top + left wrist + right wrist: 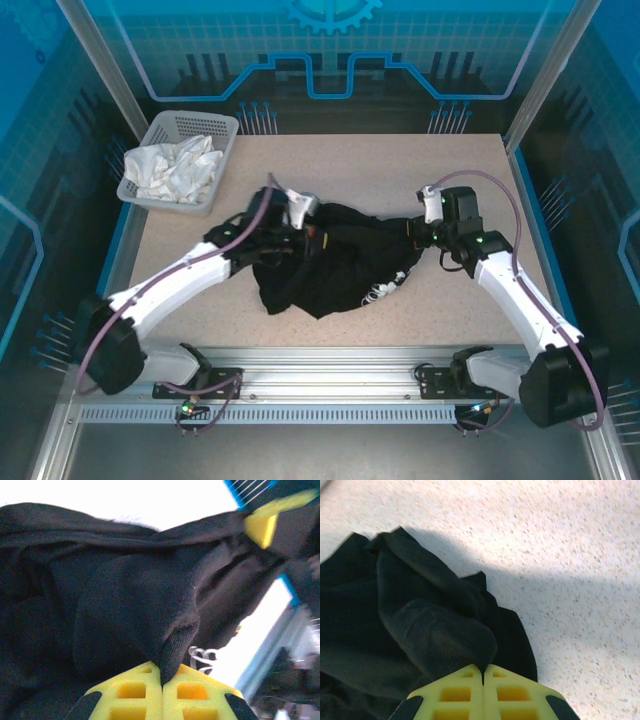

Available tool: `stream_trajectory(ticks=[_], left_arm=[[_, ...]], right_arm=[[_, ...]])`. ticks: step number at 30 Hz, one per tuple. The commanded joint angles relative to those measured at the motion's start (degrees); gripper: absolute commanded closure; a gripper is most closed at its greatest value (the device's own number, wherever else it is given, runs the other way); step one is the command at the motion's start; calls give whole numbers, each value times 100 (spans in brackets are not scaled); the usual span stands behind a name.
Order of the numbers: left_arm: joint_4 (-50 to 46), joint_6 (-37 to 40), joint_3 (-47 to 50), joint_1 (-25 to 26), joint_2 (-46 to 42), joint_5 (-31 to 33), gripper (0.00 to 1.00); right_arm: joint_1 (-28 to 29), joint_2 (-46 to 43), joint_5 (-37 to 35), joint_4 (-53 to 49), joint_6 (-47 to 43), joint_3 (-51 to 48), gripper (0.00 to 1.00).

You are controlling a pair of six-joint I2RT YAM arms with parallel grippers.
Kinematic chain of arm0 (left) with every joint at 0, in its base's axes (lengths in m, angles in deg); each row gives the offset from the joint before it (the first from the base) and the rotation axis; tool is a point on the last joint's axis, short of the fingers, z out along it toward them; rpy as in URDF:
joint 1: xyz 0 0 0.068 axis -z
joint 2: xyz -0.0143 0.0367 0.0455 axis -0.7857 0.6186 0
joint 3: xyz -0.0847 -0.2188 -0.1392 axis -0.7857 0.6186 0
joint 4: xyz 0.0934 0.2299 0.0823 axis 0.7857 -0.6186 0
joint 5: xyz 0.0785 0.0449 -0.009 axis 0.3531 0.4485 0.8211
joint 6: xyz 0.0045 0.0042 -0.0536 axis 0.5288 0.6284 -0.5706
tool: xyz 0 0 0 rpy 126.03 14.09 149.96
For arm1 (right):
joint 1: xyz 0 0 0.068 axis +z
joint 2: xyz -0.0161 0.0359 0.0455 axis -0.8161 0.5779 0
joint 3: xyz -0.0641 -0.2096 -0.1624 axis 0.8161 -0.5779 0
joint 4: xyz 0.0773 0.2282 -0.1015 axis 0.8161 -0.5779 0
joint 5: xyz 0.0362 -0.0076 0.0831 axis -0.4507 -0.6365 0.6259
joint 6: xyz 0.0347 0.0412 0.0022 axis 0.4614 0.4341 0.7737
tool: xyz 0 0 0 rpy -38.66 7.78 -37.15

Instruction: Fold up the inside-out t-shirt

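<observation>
The inside-out t-shirt (335, 265) is a crumpled black heap in the middle of the table, with a bit of white print showing at its right lower edge (385, 292). My left gripper (300, 240) is at the heap's left side, shut on a fold of the black fabric (172, 650); its yellow fingers (135, 692) pinch the cloth between them. My right gripper (415, 232) is at the heap's right end, shut on another fold of the t-shirt (445, 635), which bulges out from between its yellow fingers (512, 692).
A grey basket (180, 160) with a white cloth garment (175, 170) in it stands at the table's back left corner. Bare speckled tabletop (400, 165) lies behind and in front of the heap. Metal frame posts stand at the table's sides.
</observation>
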Motion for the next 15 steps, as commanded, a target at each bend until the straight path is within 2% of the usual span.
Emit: stream_trajectory(ticks=[1,6,9,10,13,15], left_arm=[[156,-864,175,-270,-413,-1631,100],[29,-972,48,-569,-1121,-2148,100],[93,-975,47,-632,-1271,-2320,100],[122,-969,47,-641,-1251,-2328,100],[257,-1028,6,-637,-978,-2339,100],[467,-1210,-29,-641,-758,-2424,100]], right_arm=[[160,-202,367,445,-122,-170,94],[235,-498,247,418,-229,-54,94],[242,-405,-381,382,-132,-32,93],[214,-223,-612,303,-68,-30,90],[171,714,-837,-471,0,816,72],[297,905,-941,-686,-96,1006,60]])
